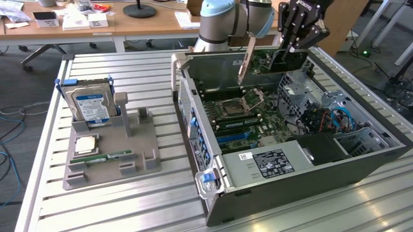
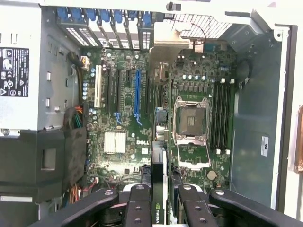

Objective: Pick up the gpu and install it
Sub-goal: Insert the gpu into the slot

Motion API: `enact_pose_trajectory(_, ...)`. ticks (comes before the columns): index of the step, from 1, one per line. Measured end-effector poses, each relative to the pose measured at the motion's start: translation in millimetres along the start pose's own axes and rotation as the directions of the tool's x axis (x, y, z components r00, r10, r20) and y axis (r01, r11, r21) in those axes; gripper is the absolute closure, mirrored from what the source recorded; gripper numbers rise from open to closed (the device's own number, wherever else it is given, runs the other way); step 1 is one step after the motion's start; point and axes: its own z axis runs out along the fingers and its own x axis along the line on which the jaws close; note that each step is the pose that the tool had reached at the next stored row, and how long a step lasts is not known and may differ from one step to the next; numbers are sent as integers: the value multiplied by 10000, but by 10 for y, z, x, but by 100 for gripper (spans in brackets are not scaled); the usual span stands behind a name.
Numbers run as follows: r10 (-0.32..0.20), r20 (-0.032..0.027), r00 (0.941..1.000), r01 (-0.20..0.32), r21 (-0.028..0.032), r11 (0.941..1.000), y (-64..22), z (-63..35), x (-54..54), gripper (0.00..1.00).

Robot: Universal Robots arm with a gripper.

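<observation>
My gripper [image 1: 288, 50] hangs over the far end of the open computer case [image 1: 361, 166] and is shut on the gpu [image 1: 263, 62]. The card hangs on edge above the motherboard [image 1: 248, 118], with its metal end bracket [image 1: 245, 60] toward the exterior view's left. In the wrist view the gpu [image 2: 160, 156] shows edge-on between my black fingers [image 2: 138, 208], just beside the empty CPU socket [image 2: 191, 118]. The long blue expansion slot [image 2: 138, 94] lies apart from the card's edge and is empty.
A grey holder [image 1: 139, 145] on the slatted aluminium table carries an upright hard drive [image 1: 92, 106], a CPU [image 1: 86, 145] and a green RAM stick [image 1: 106, 158]. Inside the case lie the power supply [image 1: 268, 162] and blue cables [image 1: 339, 118].
</observation>
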Motion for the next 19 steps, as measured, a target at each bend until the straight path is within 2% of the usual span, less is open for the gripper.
enact_pose_trajectory(19,5,-5,10000,-5,28,10000,30,202,1,74)
